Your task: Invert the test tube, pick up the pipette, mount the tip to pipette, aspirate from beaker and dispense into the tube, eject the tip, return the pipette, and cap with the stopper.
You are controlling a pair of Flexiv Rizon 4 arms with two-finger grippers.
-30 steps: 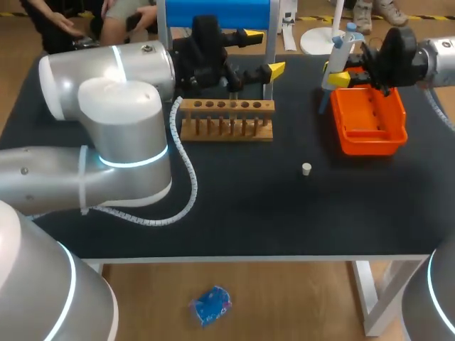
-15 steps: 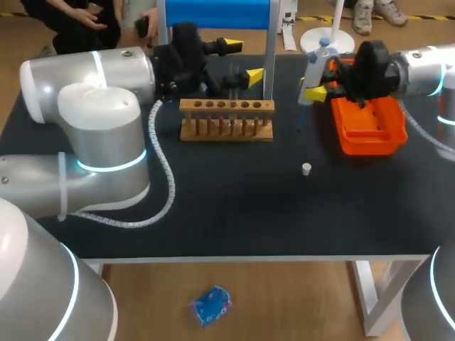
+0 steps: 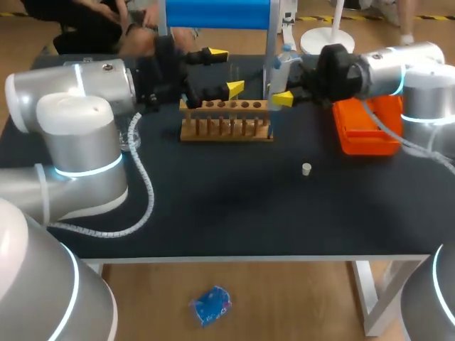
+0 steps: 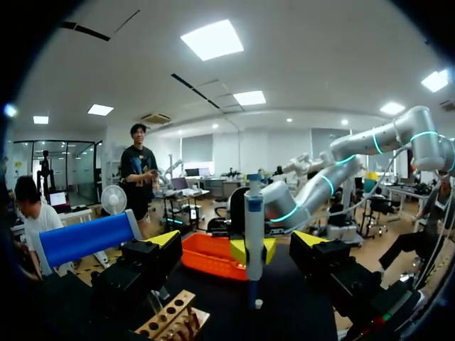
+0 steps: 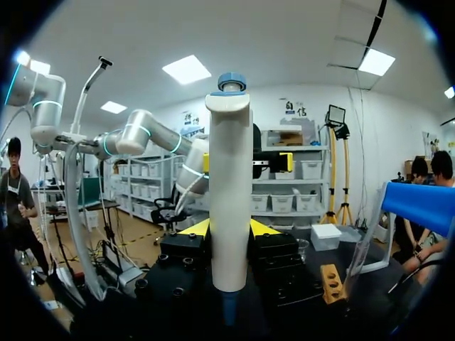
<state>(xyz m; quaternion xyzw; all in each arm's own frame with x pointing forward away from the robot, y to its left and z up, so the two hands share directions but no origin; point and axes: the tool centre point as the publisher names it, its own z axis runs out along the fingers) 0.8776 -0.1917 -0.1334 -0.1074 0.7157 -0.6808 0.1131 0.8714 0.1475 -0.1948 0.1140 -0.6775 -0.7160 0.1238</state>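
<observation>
Over black tabletop point(image 3: 234, 206), right gripper point(image 5: 229, 229) clamps pipette point(image 5: 229, 177).

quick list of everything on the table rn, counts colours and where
rack: one, wooden, far middle of the black table
test tube: one, clear, seems to stand in the rack
bin: one, orange, right of the rack
stopper: one, pale, alone on the table, nearer than rack and bin
blue bar: one, on metal posts behind the rack
pipette: one, white with blue top, upright in the right gripper
left gripper: one, yellow tips, open, over the rack's far side
right gripper: one, yellow tips, shut on the pipette, between rack and bin
</observation>
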